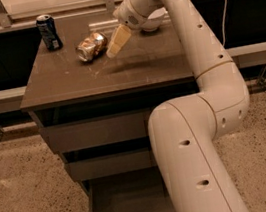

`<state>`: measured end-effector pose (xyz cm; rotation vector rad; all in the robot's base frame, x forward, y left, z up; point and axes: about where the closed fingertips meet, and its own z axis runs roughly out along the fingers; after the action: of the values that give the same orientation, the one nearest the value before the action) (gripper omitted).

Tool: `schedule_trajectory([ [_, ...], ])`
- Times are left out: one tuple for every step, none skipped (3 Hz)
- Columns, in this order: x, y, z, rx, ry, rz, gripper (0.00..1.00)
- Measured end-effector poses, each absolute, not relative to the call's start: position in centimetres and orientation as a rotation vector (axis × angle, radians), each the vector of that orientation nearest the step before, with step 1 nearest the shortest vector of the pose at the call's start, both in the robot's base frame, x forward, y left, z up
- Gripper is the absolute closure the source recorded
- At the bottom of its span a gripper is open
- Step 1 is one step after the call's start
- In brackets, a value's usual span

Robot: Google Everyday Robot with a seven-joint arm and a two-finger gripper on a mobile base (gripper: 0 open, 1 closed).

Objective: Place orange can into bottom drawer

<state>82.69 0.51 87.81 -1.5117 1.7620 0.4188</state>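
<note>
The orange can (pixel 91 46), dented and shiny, lies on its side on the brown cabinet top (pixel 117 75). My gripper (pixel 114 46) hangs at the end of the white arm just right of the can, its cream tip angled down-left and reaching the can's right end. Low in the view, the bottom drawer (pixel 126 200) is pulled out as a wide shallow tray, partly hidden by my arm's lower link.
A dark blue can (pixel 48 32) stands upright at the cabinet's back left corner. A white bowl (pixel 155 21) sits behind the gripper's wrist. The two upper drawers (pixel 97 132) are pushed in. Speckled floor surrounds the cabinet.
</note>
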Motion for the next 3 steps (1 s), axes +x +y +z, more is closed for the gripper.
schedule_trajectory([
  [82.6,3.4,87.3,-1.570,1.707,0.440,0.00],
  [82.3,5.9,86.0,-1.617,1.674,0.478,0.00],
  [81.9,7.9,84.7,-1.660,1.647,0.517,0.17],
])
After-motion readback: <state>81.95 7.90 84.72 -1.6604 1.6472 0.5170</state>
